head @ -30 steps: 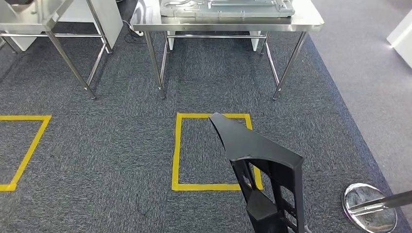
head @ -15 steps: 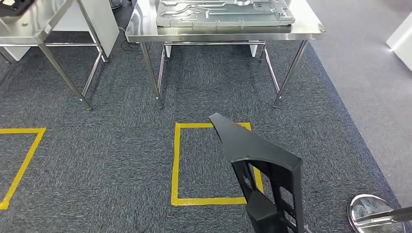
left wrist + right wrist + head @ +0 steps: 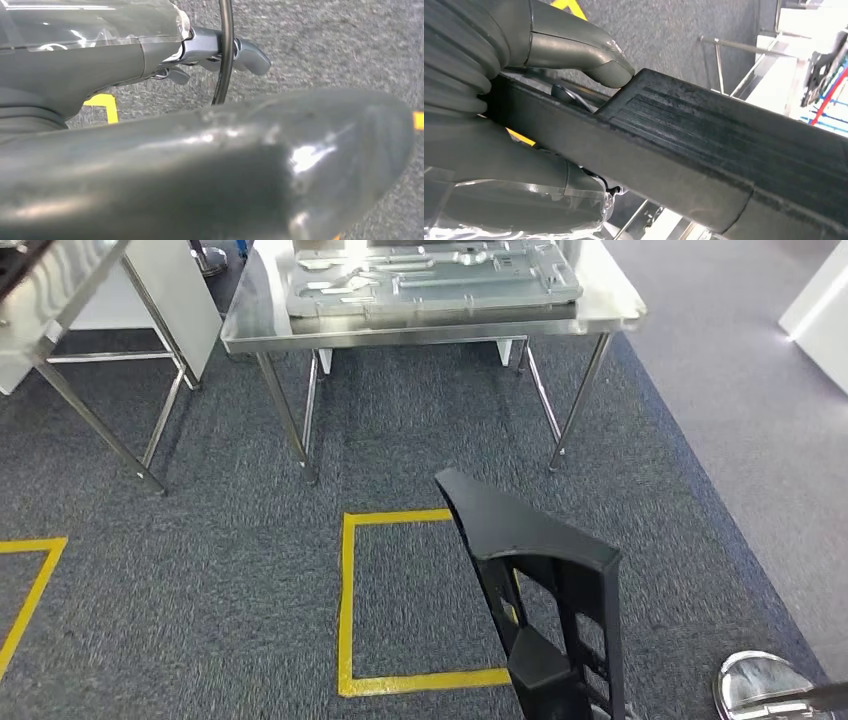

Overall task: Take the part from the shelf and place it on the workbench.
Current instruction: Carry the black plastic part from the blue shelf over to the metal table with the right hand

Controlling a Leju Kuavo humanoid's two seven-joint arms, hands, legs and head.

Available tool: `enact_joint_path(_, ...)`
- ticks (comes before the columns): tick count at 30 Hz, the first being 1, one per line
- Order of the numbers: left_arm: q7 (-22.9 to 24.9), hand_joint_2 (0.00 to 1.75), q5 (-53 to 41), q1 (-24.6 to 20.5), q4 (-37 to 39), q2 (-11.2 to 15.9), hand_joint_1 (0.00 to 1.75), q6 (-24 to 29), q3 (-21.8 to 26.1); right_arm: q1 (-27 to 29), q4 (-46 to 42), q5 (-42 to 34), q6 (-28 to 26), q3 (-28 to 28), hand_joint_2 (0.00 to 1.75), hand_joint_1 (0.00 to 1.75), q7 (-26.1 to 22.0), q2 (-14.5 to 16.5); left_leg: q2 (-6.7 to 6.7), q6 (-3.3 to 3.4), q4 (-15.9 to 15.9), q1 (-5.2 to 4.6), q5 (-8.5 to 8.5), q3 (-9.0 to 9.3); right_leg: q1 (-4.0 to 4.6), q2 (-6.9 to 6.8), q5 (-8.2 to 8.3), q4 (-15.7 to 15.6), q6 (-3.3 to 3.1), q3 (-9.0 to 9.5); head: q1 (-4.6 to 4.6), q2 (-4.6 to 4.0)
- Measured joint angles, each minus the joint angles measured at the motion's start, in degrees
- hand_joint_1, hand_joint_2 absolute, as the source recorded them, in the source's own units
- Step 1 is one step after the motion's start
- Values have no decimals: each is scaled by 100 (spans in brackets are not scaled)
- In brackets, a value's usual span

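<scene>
The black plastic part, long and angular with open ribs at its lower end, rises from the bottom of the head view over the carpet. In the right wrist view my right hand grips it, the thick thumb pressing on the part's ridged face. My left hand hangs above the carpet with its fingers loosely extended and nothing in them. The steel workbench stands ahead at the top centre, with a grey metal fixture plate lying on it.
A yellow taped square marks the carpet in front of the workbench, partly behind the part. A second steel table stands at the far left. A chrome round base sits at the lower right, and a white object at the right edge.
The whole picture has shifted: the camera has moved forward, so the workbench and yellow square lie lower and nearer. The part stays in the same place in view, still gripped.
</scene>
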Motion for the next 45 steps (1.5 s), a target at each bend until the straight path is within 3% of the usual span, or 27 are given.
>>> enact_joint_path(2,2,0,-1,-12,0,0,0,-13,1,-14,2,60,-75,20,175,175,-8,-4,-89,-22,502,13,-67,-270,9,66,-73,-21,-96,125,-2,0)
enact_joint_path(5,7,0,-3,-13,0,0,0,-53,7,-25,2,200,-236,86,175,175,-10,-5,-174,8,1439,-18,-530,-1019,74,153,-207,-24,-188,274,-2,0)
enact_joint_path(6,9,0,-5,-4,0,0,0,-68,11,-25,2,235,-285,117,175,175,-3,-5,-181,37,1560,-38,-631,-1212,102,183,-258,-24,-204,332,-2,0)
enact_joint_path(7,11,0,-7,4,0,0,0,-80,17,-25,2,266,-338,152,175,175,6,-5,-185,83,1520,-64,-611,-1332,132,205,-309,-24,-217,399,-1,0)
enact_joint_path(8,11,0,-9,9,-1,0,0,-89,24,-27,2,285,-393,190,175,175,22,-5,-186,153,1317,-101,-430,-1379,165,218,-362,-27,-226,474,-1,0)
enact_joint_path(10,18,0,-11,17,-10,13,0,-97,35,-40,3,304,-520,276,175,175,72,-7,-204,343,756,-203,179,-1369,212,226,-462,-38,-235,607,1,0)
enact_joint_path(12,27,0,-12,15,-26,34,0,-102,40,-62,8,309,-633,354,175,175,129,-14,-245,464,416,-290,525,-1315,203,241,-534,-69,-197,691,1,0)
enact_joint_path(15,43,0,-16,2,-36,39,0,-118,44,-100,14,328,-812,461,175,175,274,-20,-269,522,166,-304,580,-1118,172,226,-507,-46,-109,827,-1,0)
enact_joint_path(17,65,0,-30,-15,-45,39,0,-148,44,-158,16,376,-1054,539,175,175,503,-19,-259,552,-2,-260,603,-937,172,155,-584,200,-54,754,1,0)
enact_joint_path(20,105,0,-82,-20,-68,40,0,-185,46,-265,32,442,-1498,645,175,175,916,-19,-248,536,-90,-206,569,-798,94,92,-939,1018,67,145,1,0)
enact_joint_path(22,117,0,-104,-7,-72,38,0,-197,49,-324,54,451,-1649,698,175,175,1072,-19,-256,476,-91,-153,491,-724,21,72,-950,1175,162,-153,1,0)
enact_joint_path(23,119,0,-111,0,-72,36,0,-199,50,-346,62,451,-1678,721,175,175,1109,-19,-262,437,-90,-116,437,-665,-15,59,-792,996,209,-171,1,0)
enact_joint_path(25,119,0,-111,6,-75,34,0,-199,53,-376,71,453,-1695,762,175,175,1137,-19,-269,345,-79,-52,308,-522,-85,25,-247,358,301,-52,2,0)
enact_joint_path(26,117,0,-110,4,-80,34,0,-199,57,-392,80,453,-1700,779,175,175,1140,-19,-273,295,-71,-36,246,-464,-96,7,-100,116,304,0,3,0)
enact_joint_path(27,118,0,-111,-2,-84,37,0,-198,60,-403,88,454,-1709,794,175,175,1147,-19,-272,239,-70,-35,191,-424,-92,-5,10,-20,282,27,2,0)
enact_joint_path(28,118,0,-112,-7,-88,39,0,-198,63,-412,97,455,-1728,807,175,175,1163,-19,-271,185,-54,-39,162,-387,-80,-6,17,-52,231,29,1,0)
enact_joint_path(31,120,0,-125,-21,-90,39,0,-199,65,-429,105,475,-1858,839,175,175,1271,-28,-265,75,102,-20,181,-352,-58,25,-54,-62,53,129,-1,0)
enact_joint_path(32,121,0,-140,-28,-90,39,0,-199,65,-444,105,496,-1928,848,175,175,1326,-34,-262,62,275,-11,164,-430,-52,25,-86,-86,11,197,-1,0)
enact_joint_path(35,125,0,-227,-40,-98,40,0,-202,70,-593,109,677,-2205,846,175,175,1570,-44,-259,50,1175,-12,-158,-1055,-24,28,-182,-163,-78,382,-3,0)
enact_joint_path(37,131,0,-316,-27,-109,45,0,-196,78,-784,127,944,-2444,796,175,175,1777,-45,-259,60,1473,-18,-353,-1453,9,57,-269,-180,-102,491,-2,0)
enact_joint_path(38,134,0,-358,-20,-112,52,0,-186,80,-878,139,1100,-2553,759,175,175,1875,-45,-259,78,1394,-23,-301,-1545,25,70,-322,-182,-104,561,-2,0)
enact_joint_path(39,139,0,-395,-13,-113,64,0,-175,83,-970,151,1262,-2633,723,175,175,1978,-45,-258,109,1177,-32,-107,-1571,40,78,-381,-183,-101,638,-2,0)
enact_joint_path(41,160,0,-468,-3,-111,106,0,-140,88,-1187,195,1585,-2695,680,175,175,2220,-45,-247,205,650,-81,489,-1560,62,87,-496,-188,-81,772,-1,0)
enact_joint_path(42,174,0,-501,0,-109,129,0,-121,91,-1322,229,1732,-2695,671,175,175,2356,-45,-246,255,481,-119,672,-1545,64,97,-546,-191,-49,816,-1,0)
enact_joint_path(43,187,0,-536,4,-108,152,0,-98,95,-1459,271,1866,-2685,667,175,175,2496,-45,-247,299,391,-153,778,-1537,60,106,-576,-187,-12,867,-3,0)
enact_joint_path(45,209,0,-592,3,-102,187,0,-67,98,-1704,362,2091,-2655,655,175,175,2753,-44,-271,364,300,-179,746,-1424,57,112,-566,-137,73,944,-5,0)
